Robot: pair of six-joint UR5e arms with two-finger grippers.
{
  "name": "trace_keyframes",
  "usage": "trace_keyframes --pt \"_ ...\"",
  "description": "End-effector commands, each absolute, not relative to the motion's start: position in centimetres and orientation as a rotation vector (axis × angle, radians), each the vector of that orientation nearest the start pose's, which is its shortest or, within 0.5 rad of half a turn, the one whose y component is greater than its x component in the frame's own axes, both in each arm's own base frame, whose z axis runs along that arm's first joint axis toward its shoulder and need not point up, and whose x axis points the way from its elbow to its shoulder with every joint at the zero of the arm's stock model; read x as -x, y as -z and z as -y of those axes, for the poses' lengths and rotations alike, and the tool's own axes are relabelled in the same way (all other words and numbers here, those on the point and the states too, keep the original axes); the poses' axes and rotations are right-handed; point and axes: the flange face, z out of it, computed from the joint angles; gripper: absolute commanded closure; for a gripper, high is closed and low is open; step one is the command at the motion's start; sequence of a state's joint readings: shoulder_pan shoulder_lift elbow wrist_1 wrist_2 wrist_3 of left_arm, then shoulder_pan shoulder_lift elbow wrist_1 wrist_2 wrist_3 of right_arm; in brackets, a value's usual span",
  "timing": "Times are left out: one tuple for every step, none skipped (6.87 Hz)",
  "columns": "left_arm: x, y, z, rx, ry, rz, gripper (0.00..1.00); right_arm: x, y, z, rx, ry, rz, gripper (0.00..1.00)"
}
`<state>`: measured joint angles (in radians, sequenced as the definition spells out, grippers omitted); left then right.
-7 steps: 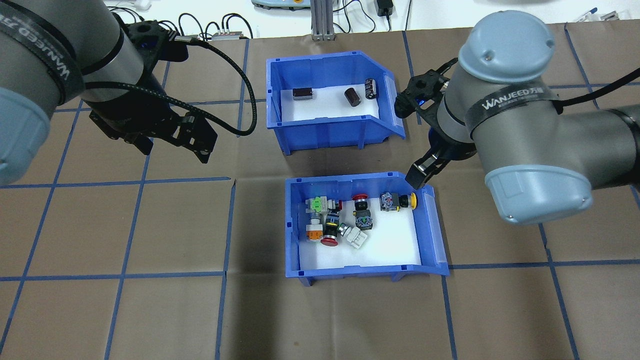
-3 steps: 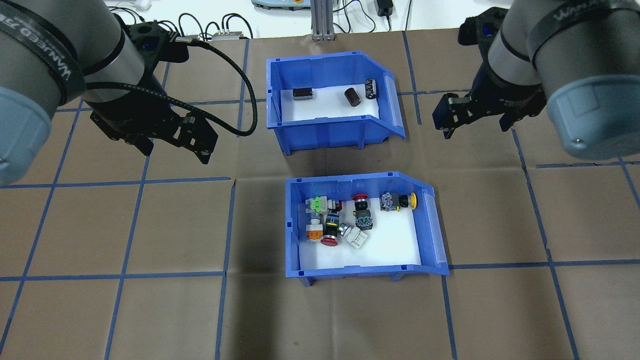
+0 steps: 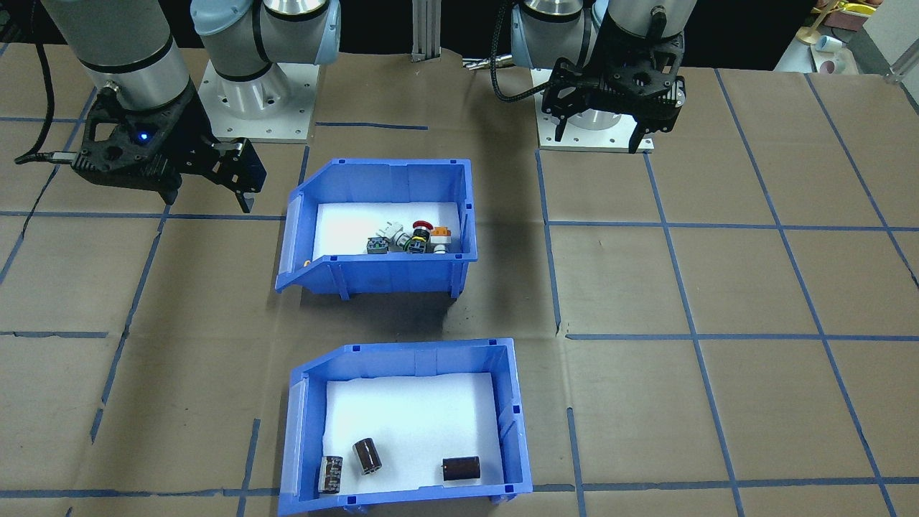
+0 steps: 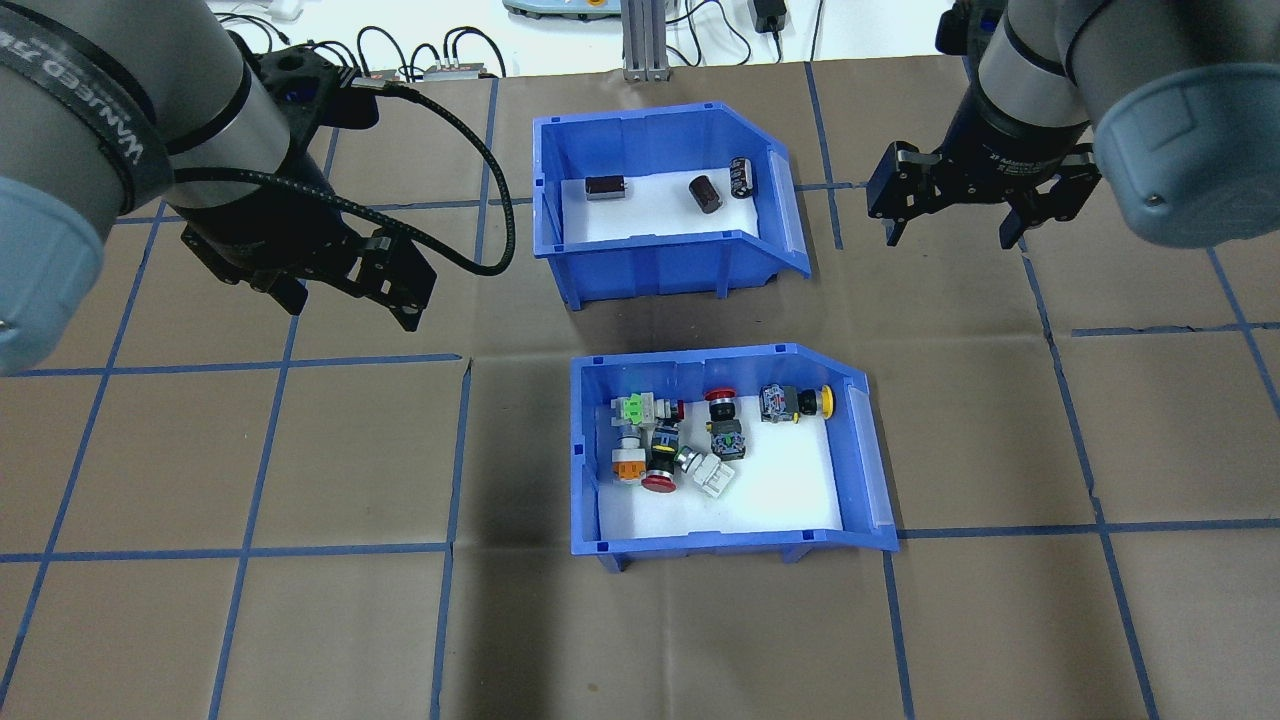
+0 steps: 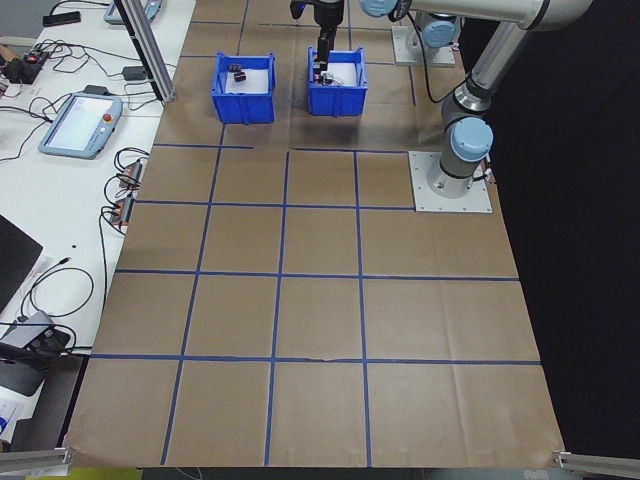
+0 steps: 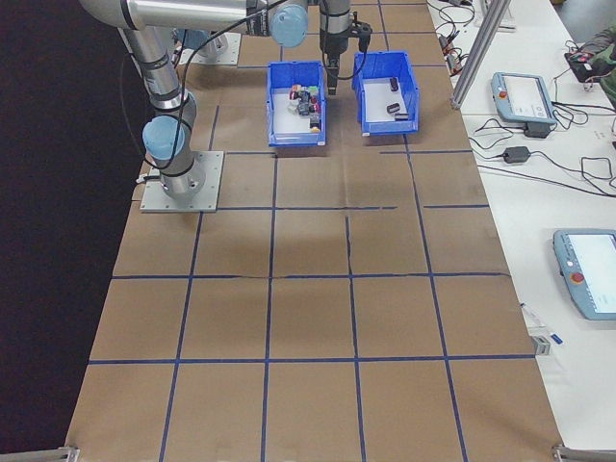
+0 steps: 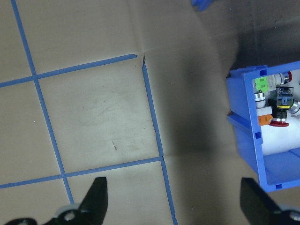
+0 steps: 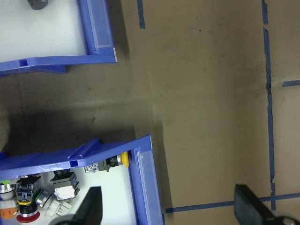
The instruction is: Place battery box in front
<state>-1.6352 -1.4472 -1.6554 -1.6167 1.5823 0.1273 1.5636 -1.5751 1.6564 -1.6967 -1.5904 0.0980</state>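
The battery box (image 4: 650, 262), a blue bin with a white foam floor and three dark cylinder batteries (image 4: 705, 193), stands on the far side of the table, also low in the front-facing view (image 3: 402, 352). Its sloped lip points to the robot's right. My right gripper (image 4: 950, 240) hangs open and empty to the right of the box, clear of it. The right wrist view shows the box's lip corner (image 8: 98, 33) at upper left. My left gripper (image 4: 350, 300) is open and empty, well left of both bins.
A second blue bin (image 4: 700, 540) holding colourful push-button switches (image 4: 660, 450) sits nearer the robot, just in front of the battery box. Its corner shows in the left wrist view (image 7: 248, 140). Brown paper with blue tape lines covers the table; cables and devices line the far edge.
My right gripper pulled away from the gap between the two bins, moving farther out and to the right, and turned. Both bins and the left arm stayed put.
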Motion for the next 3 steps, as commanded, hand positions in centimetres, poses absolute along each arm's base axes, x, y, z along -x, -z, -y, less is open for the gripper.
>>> trace_keyframes --pt "15.99 -49.89 42.88 -0.3 -0.013 -3.114 0.01 -12.75 -46.34 49.47 -0.182 0.069 -3.153 0.0" --pt "15.96 -49.82 42.87 -0.302 -0.015 -3.11 0.01 -12.83 -46.55 49.3 -0.18 0.074 -3.153 0.0" --pt "15.97 -49.89 42.88 -0.302 -0.013 -3.112 0.01 -12.83 -46.33 49.37 -0.18 0.067 -3.154 0.0"
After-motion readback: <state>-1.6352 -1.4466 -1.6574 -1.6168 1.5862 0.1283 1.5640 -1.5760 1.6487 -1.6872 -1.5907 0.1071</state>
